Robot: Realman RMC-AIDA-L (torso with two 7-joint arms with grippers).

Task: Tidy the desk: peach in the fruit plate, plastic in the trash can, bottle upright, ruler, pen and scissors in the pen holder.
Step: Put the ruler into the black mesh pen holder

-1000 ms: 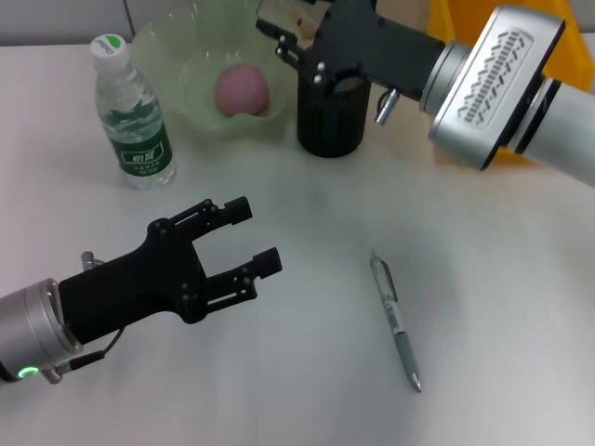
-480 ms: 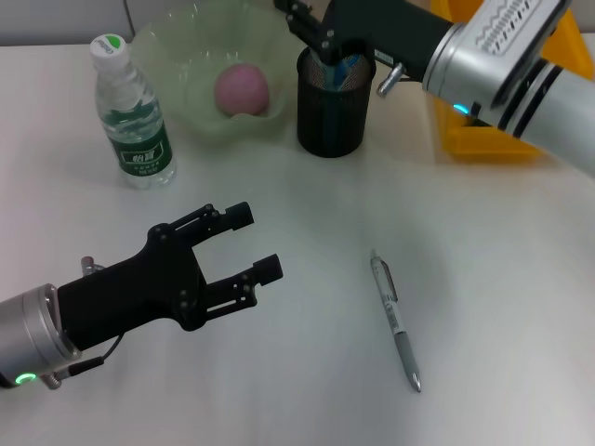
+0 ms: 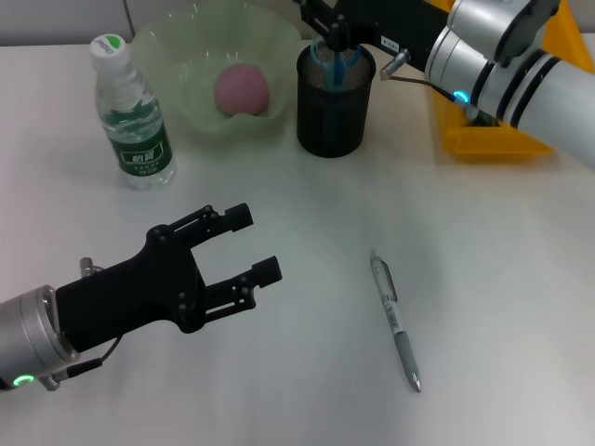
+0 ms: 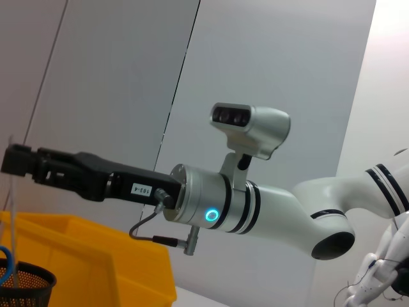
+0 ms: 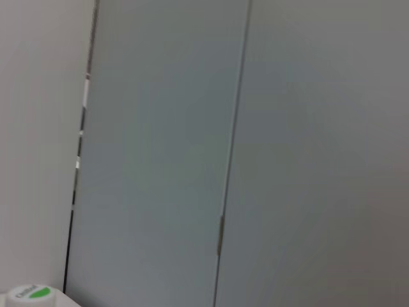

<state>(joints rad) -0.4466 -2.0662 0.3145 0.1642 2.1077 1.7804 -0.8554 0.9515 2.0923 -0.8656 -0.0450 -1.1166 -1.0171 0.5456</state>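
A pink peach (image 3: 242,89) lies in the pale green fruit plate (image 3: 191,46). To its left a clear bottle (image 3: 133,111) with a white cap with a green mark stands upright; the cap (image 5: 29,294) also shows in the right wrist view. The black mesh pen holder (image 3: 332,107) holds the blue-handled scissors. A silver pen (image 3: 395,321) lies flat on the table at the front right. My left gripper (image 3: 256,243) hovers open and empty, left of the pen. My right gripper (image 3: 325,23) hangs just above the holder's back rim. A thin clear ruler hangs from my right gripper. Plastic is not seen.
A yellow bin (image 3: 497,139) stands right of the pen holder, partly behind my right arm. The left wrist view shows the right gripper (image 4: 16,163) from the side above the holder (image 4: 22,288) and the bin (image 4: 83,268).
My right arm has moved a little to the right, over the pen holder, and the blue-handled scissors now show inside it. The left arm has barely moved.
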